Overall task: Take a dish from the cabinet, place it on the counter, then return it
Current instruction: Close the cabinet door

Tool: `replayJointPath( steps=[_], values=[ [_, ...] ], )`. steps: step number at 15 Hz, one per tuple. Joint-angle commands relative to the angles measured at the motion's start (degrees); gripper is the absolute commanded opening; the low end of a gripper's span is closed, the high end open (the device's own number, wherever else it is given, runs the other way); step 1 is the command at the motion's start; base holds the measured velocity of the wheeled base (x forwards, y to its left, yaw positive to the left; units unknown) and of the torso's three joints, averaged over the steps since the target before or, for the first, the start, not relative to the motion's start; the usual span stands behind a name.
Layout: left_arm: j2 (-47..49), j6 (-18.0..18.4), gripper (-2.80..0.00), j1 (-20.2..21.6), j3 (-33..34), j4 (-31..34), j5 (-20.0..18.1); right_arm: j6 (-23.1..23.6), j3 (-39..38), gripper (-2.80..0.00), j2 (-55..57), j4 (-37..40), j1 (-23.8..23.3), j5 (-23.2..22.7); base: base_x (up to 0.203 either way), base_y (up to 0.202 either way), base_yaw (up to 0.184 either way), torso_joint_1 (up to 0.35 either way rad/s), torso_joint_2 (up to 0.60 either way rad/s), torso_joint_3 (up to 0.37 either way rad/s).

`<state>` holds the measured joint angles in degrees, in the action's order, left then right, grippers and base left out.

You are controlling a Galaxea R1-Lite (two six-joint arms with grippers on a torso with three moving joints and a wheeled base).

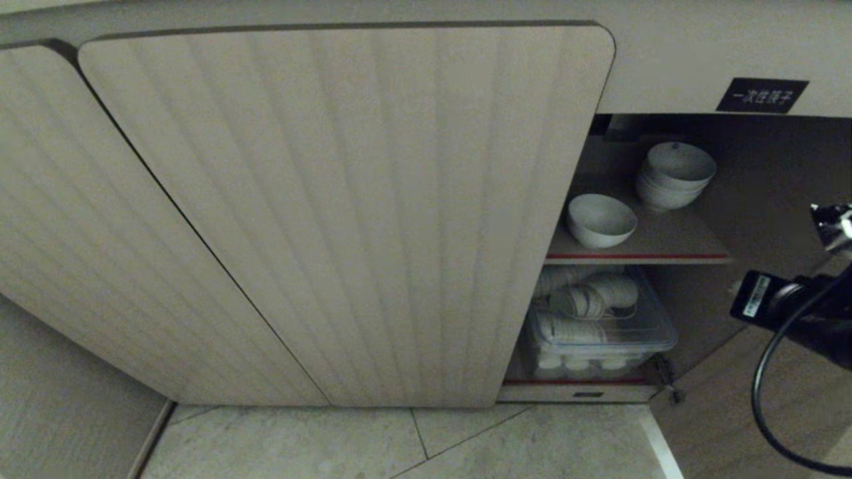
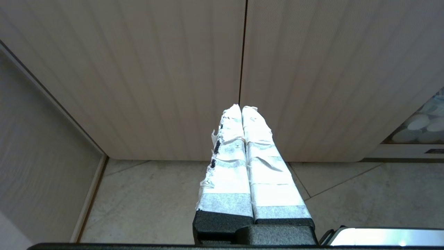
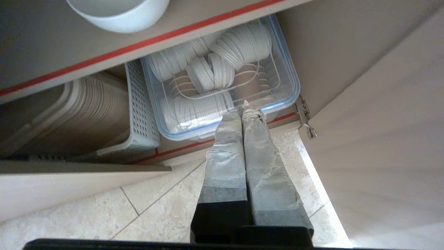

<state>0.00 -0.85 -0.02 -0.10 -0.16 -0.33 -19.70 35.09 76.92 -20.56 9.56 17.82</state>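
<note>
Open cabinet [image 1: 346,213], right side: unclench right gripper [image 3: 242,106] fingers before reaching bowl [image 1: 601,220] near upper shelf [image 1: 665,249] front edge; left gripper [image 2: 240,107] clenched, idle.

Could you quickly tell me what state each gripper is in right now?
Left gripper: shut, holding nothing.
Right gripper: shut, holding nothing, before the open cabinet.

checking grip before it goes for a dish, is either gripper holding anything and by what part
Nothing is held. The right gripper is shut and empty in front of the clear box; the left gripper is shut and empty too.
</note>
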Motion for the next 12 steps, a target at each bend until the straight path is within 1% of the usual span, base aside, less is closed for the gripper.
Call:
replayJointPath(
  steps=[1,7,9,12],
  values=[
    [0.0,0.0,-2.8,0.0,0.0,0.0,0.1,-0.1,-1.9,-2.8,-2.4,-0.2,0.0,0.2,0.0,0.0,0.0,0.0,0.0,0.0],
    [0.0,0.0,-2.8,0.0,0.0,0.0,0.0,0.3,-7.7,-2.8,-7.7,-0.2,2.4,0.3,0.0,0.0,0.0,0.0,0.0,0.0],
    [0.0,0.0,-2.8,0.0,0.0,0.0,0.0,2.0,-10.2,-2.8,-9.9,-0.3,2.9,0.1,0.0,0.0,0.0,0.0,0.0,0.0],
    [0.0,0.0,-2.8,0.0,0.0,0.0,0.0,3.5,-13.1,-2.8,-13.5,-0.2,3.2,-1.9,0.0,0.0,0.0,0.0,0.0,0.0]
  ],
)
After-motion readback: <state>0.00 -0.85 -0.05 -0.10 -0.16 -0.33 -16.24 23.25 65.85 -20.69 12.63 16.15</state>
